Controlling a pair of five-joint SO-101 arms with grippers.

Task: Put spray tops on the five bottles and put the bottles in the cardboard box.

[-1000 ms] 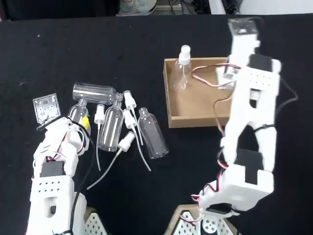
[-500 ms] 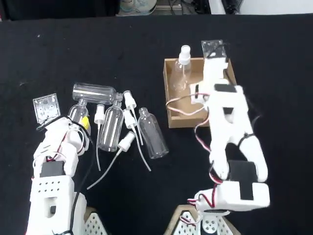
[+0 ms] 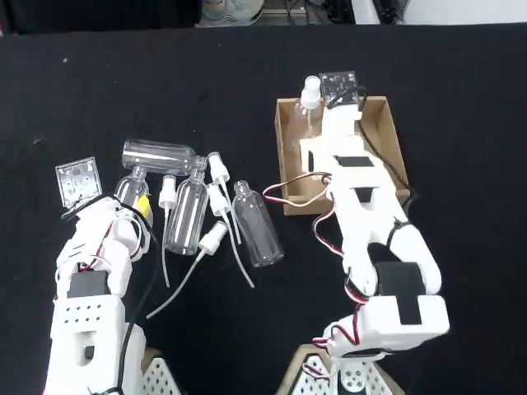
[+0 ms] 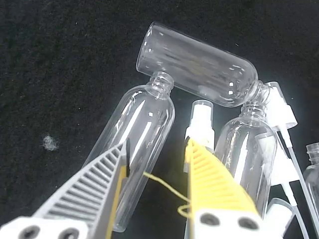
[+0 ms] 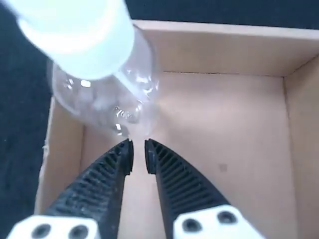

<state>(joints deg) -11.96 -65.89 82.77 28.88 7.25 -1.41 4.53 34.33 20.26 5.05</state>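
one capped bottle (image 3: pixel 306 123) is standing in the cardboard box (image 3: pixel 282 164); four uncapped bottles (image 3: pixel 255 224) and loose spray tops (image 3: pixel 216 169) are lying on the table (image 3: pixel 123 82). i'm holding the right gripper (image 5: pixel 138 149) over the box beside that bottle, fingers almost closed, empty; the left gripper (image 4: pixel 157 147) is hanging half open over one uncapped bottle, empty.

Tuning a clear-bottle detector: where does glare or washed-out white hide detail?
Left wrist view: small white glints speckle the lying bottle. Right wrist view: the spray top is washed out to flat white. High view: pale streaks run along the loose bottles.
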